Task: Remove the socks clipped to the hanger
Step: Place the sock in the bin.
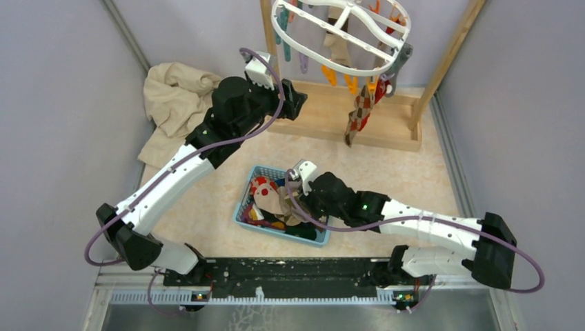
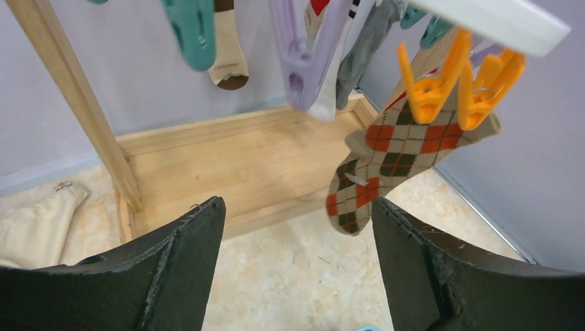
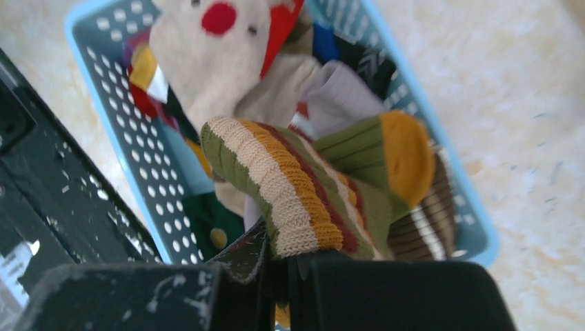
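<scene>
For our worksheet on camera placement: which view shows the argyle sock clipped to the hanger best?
Left wrist view: the argyle sock hangs close, pattern and orange clips clear. The top view shows it small; the right wrist view misses it.

Soft, even indoor light fills all three views, bright with no harsh glare. From above, the arms [image 1: 172,172] throw only faint shadows on the pale table [image 1: 414,172]. In the left wrist view the purple clip [image 2: 303,62] is blurred; the argyle sock [image 2: 393,158] is sharper. The right wrist view is soft in the background — the striped sock [image 3: 303,186] fairly sharp, the right gripper [image 3: 279,276] a dark unfocused mass.
</scene>
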You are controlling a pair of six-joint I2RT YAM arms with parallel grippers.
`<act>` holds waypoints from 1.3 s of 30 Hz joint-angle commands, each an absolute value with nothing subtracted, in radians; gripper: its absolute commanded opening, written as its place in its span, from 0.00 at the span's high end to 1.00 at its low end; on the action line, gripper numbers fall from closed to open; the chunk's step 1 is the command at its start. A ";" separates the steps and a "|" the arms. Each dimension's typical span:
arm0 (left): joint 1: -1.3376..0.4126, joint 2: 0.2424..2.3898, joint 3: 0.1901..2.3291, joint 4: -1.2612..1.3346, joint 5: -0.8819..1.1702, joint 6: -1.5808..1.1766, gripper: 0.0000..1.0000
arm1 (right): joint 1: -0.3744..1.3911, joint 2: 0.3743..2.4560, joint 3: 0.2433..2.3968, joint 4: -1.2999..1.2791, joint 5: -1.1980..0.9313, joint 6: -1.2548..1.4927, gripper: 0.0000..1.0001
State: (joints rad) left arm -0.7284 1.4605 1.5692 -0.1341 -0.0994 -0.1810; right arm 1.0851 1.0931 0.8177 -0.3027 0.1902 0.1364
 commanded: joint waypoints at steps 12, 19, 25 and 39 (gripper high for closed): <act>-0.730 1.378 1.439 -0.086 -0.102 -0.201 0.15 | 1.152 1.213 0.794 -0.300 0.252 0.317 0.62; -0.730 1.353 1.404 -0.084 -0.113 -0.206 0.14 | 1.152 1.159 0.893 -0.378 0.360 0.308 0.47; -0.730 1.337 1.393 -0.084 -0.111 -0.206 0.14 | 1.149 1.175 0.922 -0.383 0.450 0.287 0.44; -0.730 1.334 1.384 -0.089 -0.107 -0.206 0.14 | 1.118 1.488 0.864 -0.257 0.421 0.307 0.50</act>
